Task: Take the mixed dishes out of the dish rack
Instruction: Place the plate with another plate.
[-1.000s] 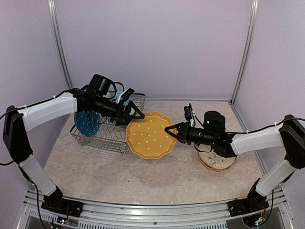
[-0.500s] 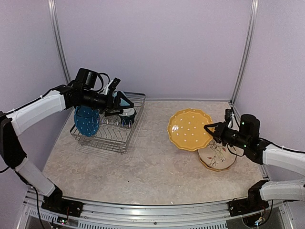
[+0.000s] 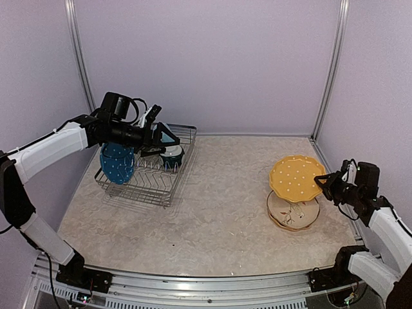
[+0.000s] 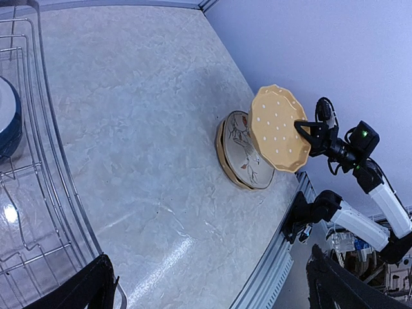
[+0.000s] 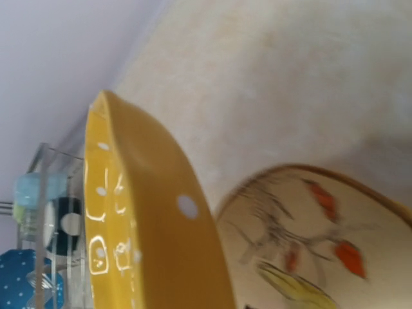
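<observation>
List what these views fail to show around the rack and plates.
- Top view: the left gripper covers the back corner of the dish rack.
- Left wrist view: the frame edge cuts off the bowl.
- Right wrist view: the yellow plate hides where the right gripper pinches it.

Left arm [image 3: 55, 145] and right arm [image 3: 391, 230]: white rounded shells, black joints, black wrist housings. Thin black cables [image 3: 132, 103] loop alongside. Black bases [image 3: 84, 278] at 7 and 5 o'clock. Green light [image 4: 364, 134] on right wrist.

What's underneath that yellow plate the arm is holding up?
A cream floral plate lies on the table beneath the yellow plate. Its far edge is hidden from above.
</observation>
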